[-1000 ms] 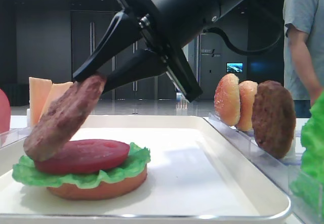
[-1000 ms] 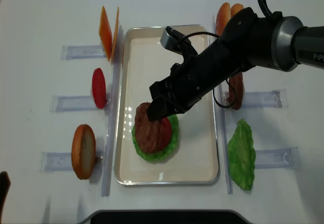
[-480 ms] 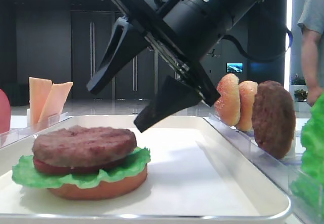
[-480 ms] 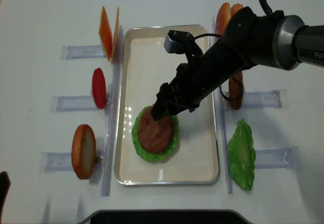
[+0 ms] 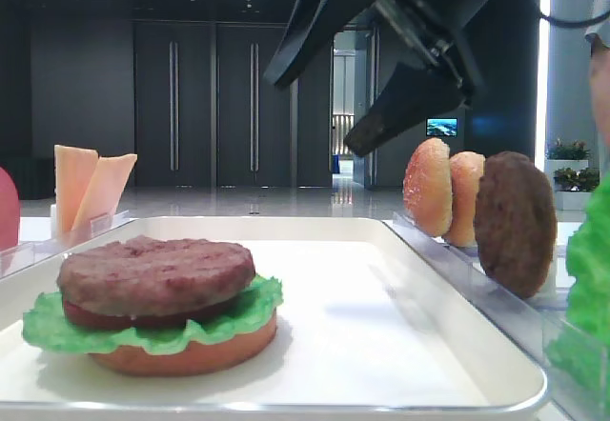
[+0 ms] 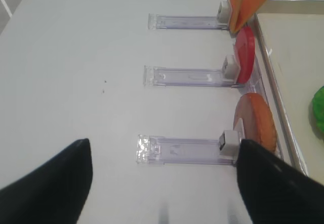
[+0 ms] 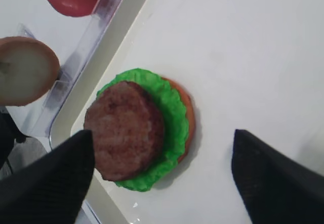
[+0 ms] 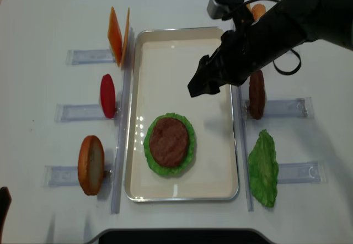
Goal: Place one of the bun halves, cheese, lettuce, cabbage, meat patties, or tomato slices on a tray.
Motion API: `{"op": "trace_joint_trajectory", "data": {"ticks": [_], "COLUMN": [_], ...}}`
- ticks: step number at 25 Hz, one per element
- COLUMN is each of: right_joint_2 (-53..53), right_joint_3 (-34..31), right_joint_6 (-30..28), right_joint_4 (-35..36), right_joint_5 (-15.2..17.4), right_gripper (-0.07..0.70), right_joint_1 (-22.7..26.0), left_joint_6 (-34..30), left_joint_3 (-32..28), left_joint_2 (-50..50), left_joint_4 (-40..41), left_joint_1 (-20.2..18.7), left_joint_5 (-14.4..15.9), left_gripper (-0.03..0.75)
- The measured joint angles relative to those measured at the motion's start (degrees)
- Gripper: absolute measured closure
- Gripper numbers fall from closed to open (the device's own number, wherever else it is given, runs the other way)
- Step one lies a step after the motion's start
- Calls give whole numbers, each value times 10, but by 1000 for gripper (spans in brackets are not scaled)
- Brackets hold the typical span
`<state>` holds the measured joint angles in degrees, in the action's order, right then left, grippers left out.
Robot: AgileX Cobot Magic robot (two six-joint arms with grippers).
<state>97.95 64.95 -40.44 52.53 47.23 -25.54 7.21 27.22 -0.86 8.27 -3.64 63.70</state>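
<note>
On the white tray [image 8: 165, 62] [image 5: 381, 326] a meat patty [image 8: 169, 142] [image 5: 155, 274] [image 7: 124, 130] lies flat on a tomato slice [image 5: 86, 314], lettuce [image 8: 190, 144] [image 7: 169, 107] and a bun base [image 5: 191, 356]. My right gripper [image 8: 199, 84] [image 5: 319, 107] [image 7: 162, 183] hangs open and empty above the tray, up and to the back right of the stack. My left gripper [image 6: 162, 183] is open over bare table next to the clear holder [image 6: 177, 149] of a bun half [image 6: 255, 122] [image 8: 91, 164].
Clear holders flank the tray. On the left stand cheese [image 8: 118, 34] [image 6: 245, 1] and a tomato slice [image 8: 107, 96] [image 6: 244, 54]. On the right are bun halves [image 5: 429, 188], a second patty [image 8: 256, 94] [image 5: 515, 221] and a lettuce leaf [image 8: 263, 169].
My right gripper opened and let go of the patty, which dropped from tilted to flat on the stack. The gripper then rose and pulled back to the right.
</note>
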Motion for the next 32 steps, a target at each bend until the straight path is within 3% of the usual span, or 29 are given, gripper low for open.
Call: {"op": "trace_joint_trajectory", "data": {"ticks": [7,14,19,24,32], "right_joint_2": [-82,-110,-111,-112,-221], "right_joint_3": [0,0,0,0,-73], "right_joint_6": [77,230,300,395,416], "right_joint_4": [-99,-275,-379,-485,-488], "right_joint_5": [28,93,137,172,176], "right_gripper": [99,99,99,99,99], "right_joint_1": [83,216,286,306,307], "left_joint_6": [0,0,0,0,0], "left_joint_3": [0,0,0,0,0], "left_joint_2": [0,0,0,0,0], "left_joint_4": [0,0,0,0,0], "left_joint_1": [0,0,0,0,0], "left_joint_5": [0,0,0,0,0], "left_gripper": [24,24,24,24,24]}}
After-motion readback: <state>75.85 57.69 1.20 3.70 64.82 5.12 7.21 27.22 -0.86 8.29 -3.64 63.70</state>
